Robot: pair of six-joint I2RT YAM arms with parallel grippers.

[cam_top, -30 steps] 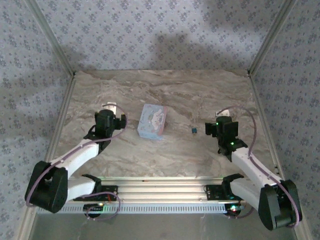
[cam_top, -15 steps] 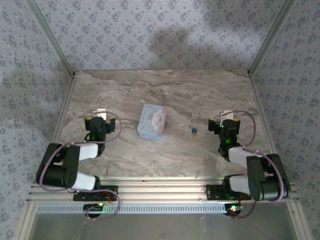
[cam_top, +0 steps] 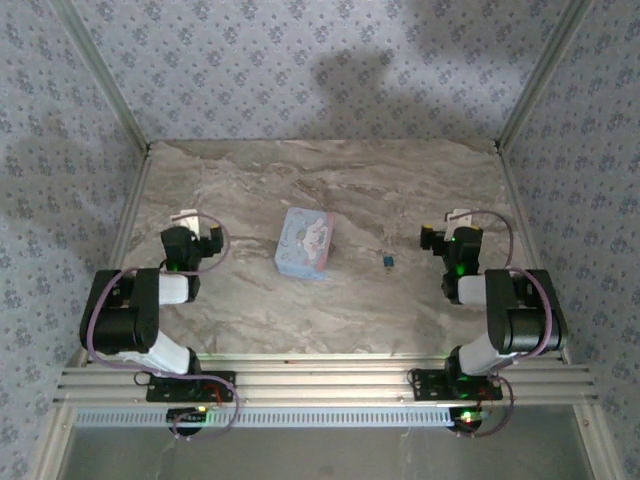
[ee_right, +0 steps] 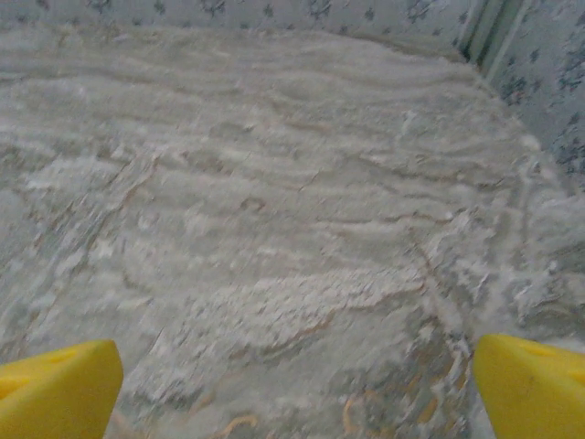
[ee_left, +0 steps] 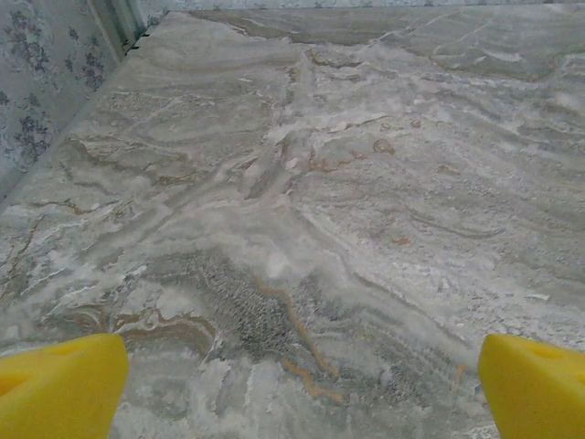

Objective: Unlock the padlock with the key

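The padlock [cam_top: 386, 260] is a tiny dark blue block lying on the marble table [cam_top: 350, 190], right of centre. I cannot make out a key at this size. My left gripper [cam_top: 191, 233] is at the table's left side, far from the padlock. In the left wrist view the left gripper [ee_left: 302, 393] is open, its yellow fingertips [ee_left: 59, 384] wide apart over bare marble. My right gripper [cam_top: 455, 228] is a short way right of the padlock. The right gripper [ee_right: 297, 389] is also open, with nothing between its yellow fingertips [ee_right: 535, 384].
A pale blue box [cam_top: 306, 243] with a whitish patterned top stands left of the padlock, between the two grippers. Patterned walls close the table on the left, back and right. Both arms are folded back near their bases at the front edge.
Both arms have folded back toward their bases, and the grippers have drawn outward, away from the box and padlock. The padlock and box have not moved.
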